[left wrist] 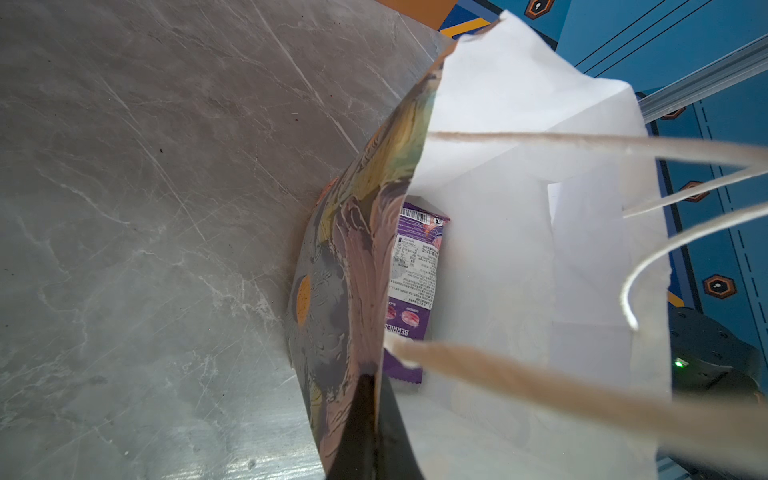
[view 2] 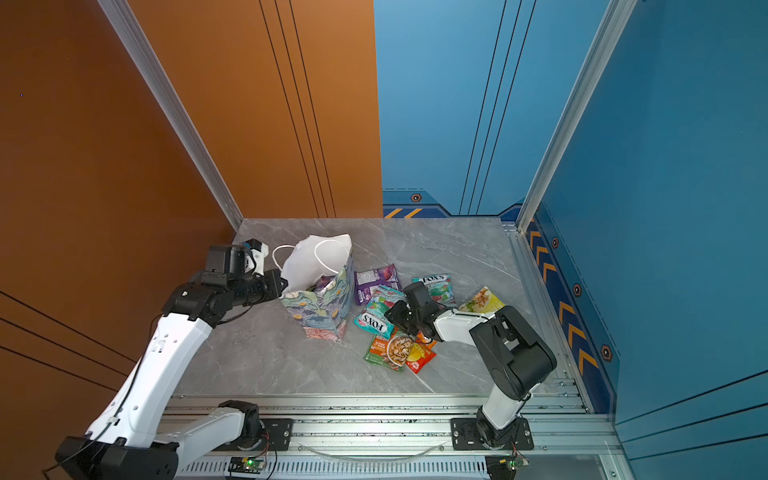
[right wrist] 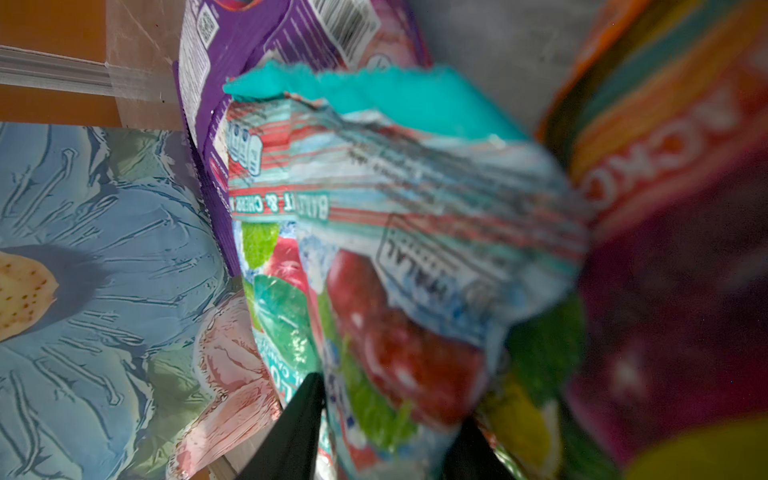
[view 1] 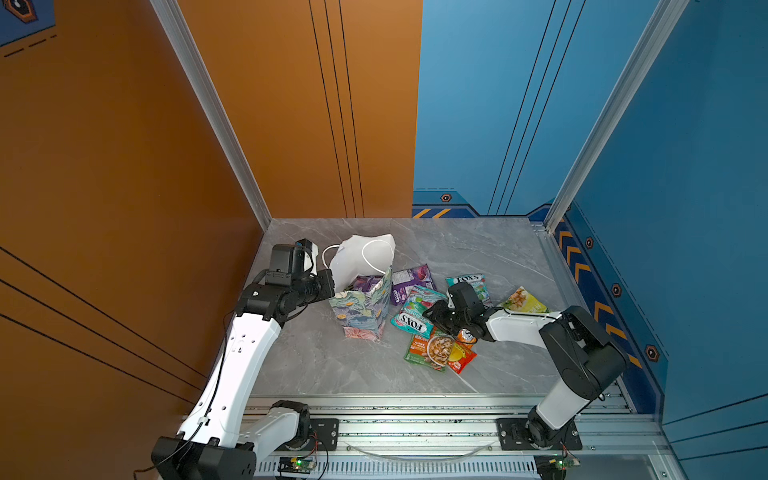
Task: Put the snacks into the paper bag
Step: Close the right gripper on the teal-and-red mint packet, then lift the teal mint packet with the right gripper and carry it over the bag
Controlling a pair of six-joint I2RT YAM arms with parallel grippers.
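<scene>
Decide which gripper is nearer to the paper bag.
Left. The left gripper grips the rim of the paper bag; the right gripper is beside it, jaws around a teal packet.

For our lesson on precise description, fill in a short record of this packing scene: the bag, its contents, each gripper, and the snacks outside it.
Bag: floral paper bag with white cord handles, standing open on grey marble table.
Inside: purple glossy packet.
Left gripper: shut on the bag's rim.
Right gripper: closing on a teal FOX'S packet beside the bag.
Outside: second purple packet, second teal FOX'S packet, yellow-green sachet, green-orange sachet, red sachet.
</scene>
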